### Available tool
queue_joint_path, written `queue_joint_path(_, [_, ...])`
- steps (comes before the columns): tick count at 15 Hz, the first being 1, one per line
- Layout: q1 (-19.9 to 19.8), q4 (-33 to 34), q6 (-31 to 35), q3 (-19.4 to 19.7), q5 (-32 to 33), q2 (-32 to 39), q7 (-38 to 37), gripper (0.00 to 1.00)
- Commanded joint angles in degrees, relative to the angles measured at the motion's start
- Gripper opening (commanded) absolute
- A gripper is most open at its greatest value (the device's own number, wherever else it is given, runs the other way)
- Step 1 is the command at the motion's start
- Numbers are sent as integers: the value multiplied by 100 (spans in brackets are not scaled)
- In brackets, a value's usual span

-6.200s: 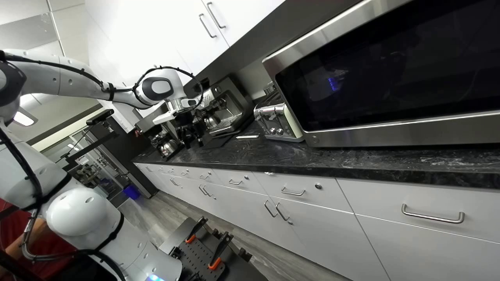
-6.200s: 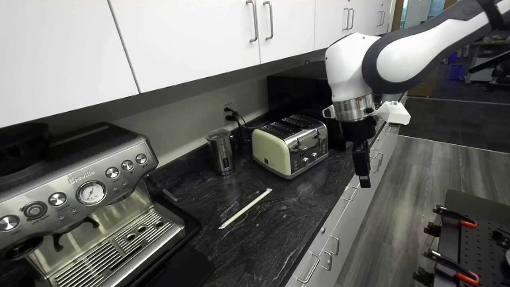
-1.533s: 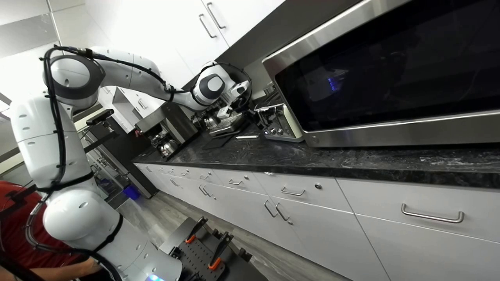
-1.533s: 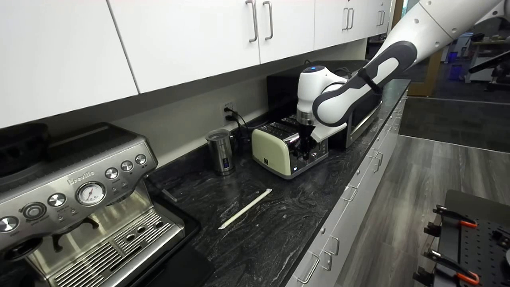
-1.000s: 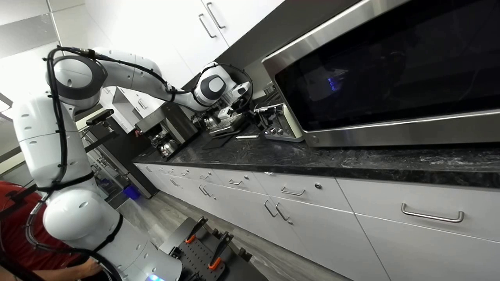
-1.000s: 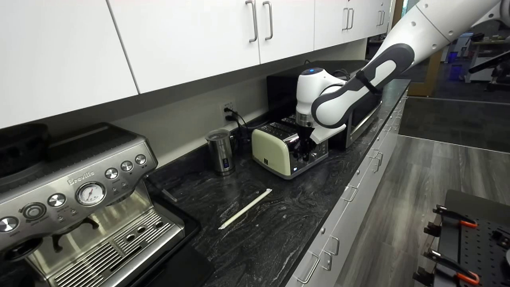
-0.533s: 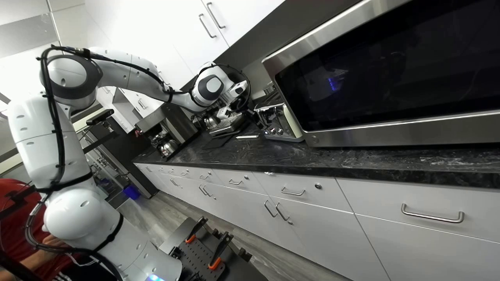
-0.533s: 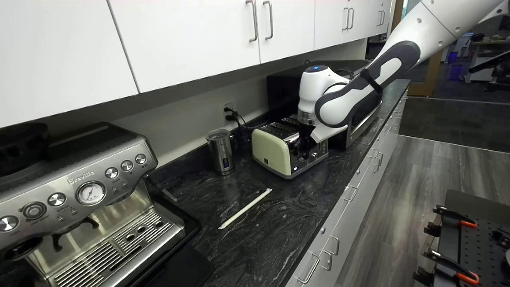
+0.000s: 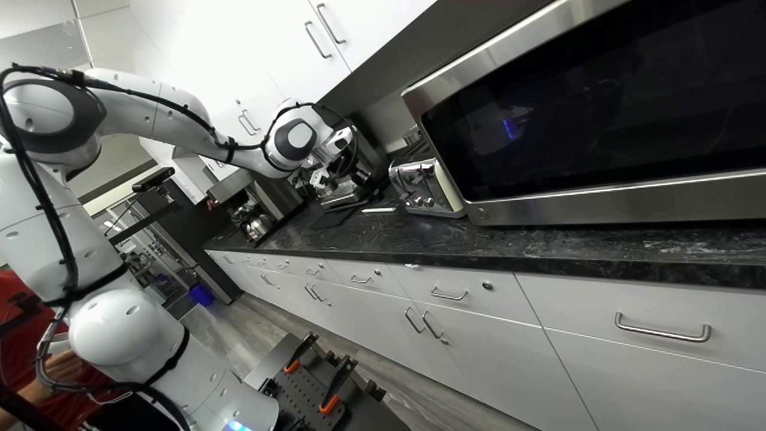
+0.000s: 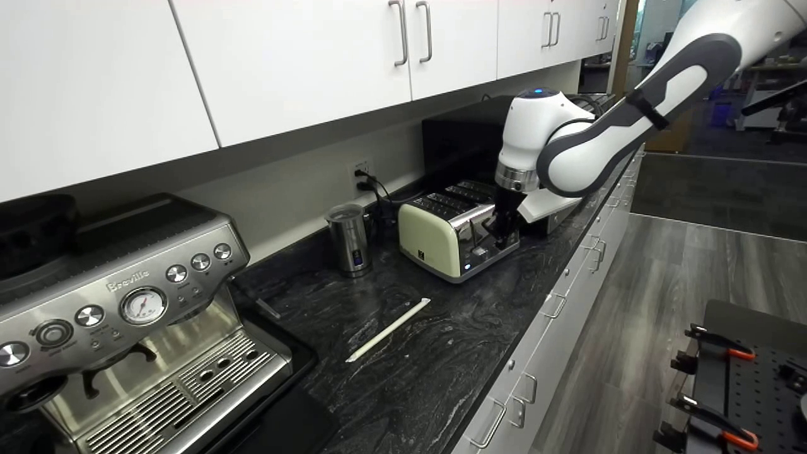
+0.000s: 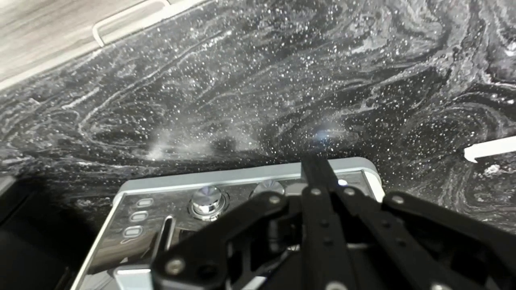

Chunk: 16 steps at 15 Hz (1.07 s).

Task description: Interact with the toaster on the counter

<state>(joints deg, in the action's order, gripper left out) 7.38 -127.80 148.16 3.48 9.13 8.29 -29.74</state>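
Note:
A four-slot toaster (image 10: 432, 243) with pale green sides and a chrome front stands on the dark speckled counter (image 10: 466, 334). Just in front of its chrome face, pointing down, hovers my gripper (image 9: 377, 194), with a small gap showing in an exterior view. The wrist view has the gripper (image 11: 316, 161) shut, fingertips together, nothing between them. Beside the fingers a grey lever tab (image 11: 295, 188) sits low, level with the knob (image 11: 207, 199), partly covered; the other lever (image 11: 133, 277) stands higher. A small light (image 10: 467, 267) glows on the toaster's front.
A large microwave (image 9: 598, 120) stands beside the toaster. Also on the counter are a metal jug (image 10: 350, 243), a thin wrapped stick (image 10: 389, 330) and an espresso machine (image 10: 145, 302). White cabinets (image 10: 296, 69) hang above. A person in red (image 9: 18, 341) is behind the arm.
Over the last half second my shut gripper has drawn back from the toaster's front. Compared with several seconds ago, the lever near the gripper is lower and the toaster's light is lit.

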Motion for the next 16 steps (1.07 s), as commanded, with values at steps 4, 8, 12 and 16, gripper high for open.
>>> queue_joint_path(4, [-149, -527, -13, -252, -107, -523, 36, 1])
queue_joint_path(8, [-161, -694, -11, -331, -210, -670, 56, 1])
queue_joint_path(12, [-168, -696, -11, -330, -212, -669, 56, 1])
queue_joint_path(16, [-167, -702, 16, -326, -103, -672, -119, 2])
